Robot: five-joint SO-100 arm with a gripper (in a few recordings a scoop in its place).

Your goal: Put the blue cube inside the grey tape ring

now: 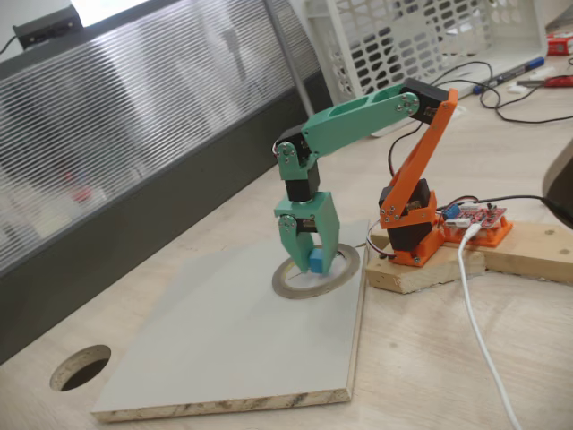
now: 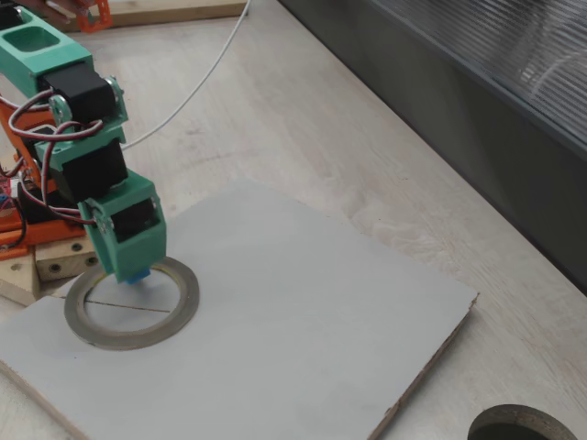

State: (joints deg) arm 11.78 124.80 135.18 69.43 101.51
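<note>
My green gripper [image 1: 309, 260] points straight down over the grey tape ring [image 1: 347, 265], which lies flat on the white board. Between its fingers sits the tiny blue cube [image 1: 318, 261], held low inside the ring's opening. In the other fixed view the gripper [image 2: 136, 273] hangs over the ring's [image 2: 174, 316] far side, and a small bit of the blue cube [image 2: 138, 276] peeks out under the green jaws. Whether the cube touches the board is hard to tell.
The white board [image 1: 224, 349] lies on a wooden table. A round hole [image 1: 81, 367] is cut in the table near the board's corner. The orange arm base and a red circuit board [image 1: 479, 218] sit on wooden blocks. A white cable [image 1: 479, 331] runs across the table.
</note>
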